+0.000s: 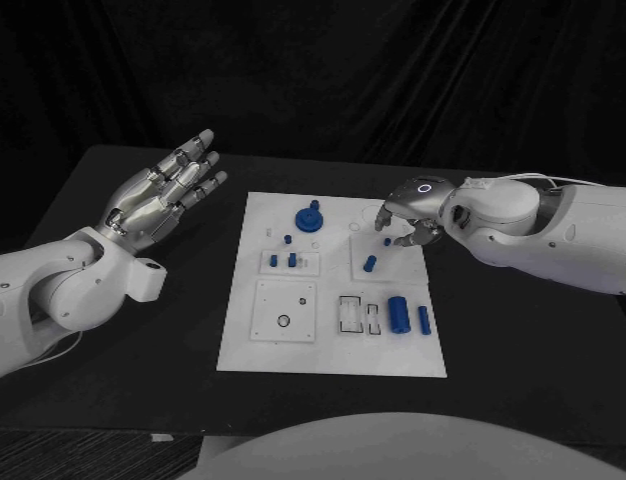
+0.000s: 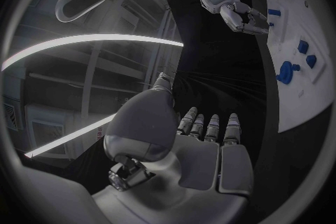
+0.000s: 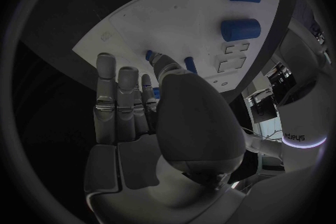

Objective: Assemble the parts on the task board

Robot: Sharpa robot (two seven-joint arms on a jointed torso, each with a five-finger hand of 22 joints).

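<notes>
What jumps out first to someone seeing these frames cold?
The white task board in the middle of the black table, dotted with small blue parts such as the round blue part at its far end. Next, the right hand hovering over the board's far right corner, fingers curled downward. The left hand is raised left of the board, fingers spread, holding nothing.

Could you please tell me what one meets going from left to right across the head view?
left hand → task board → right hand
</notes>
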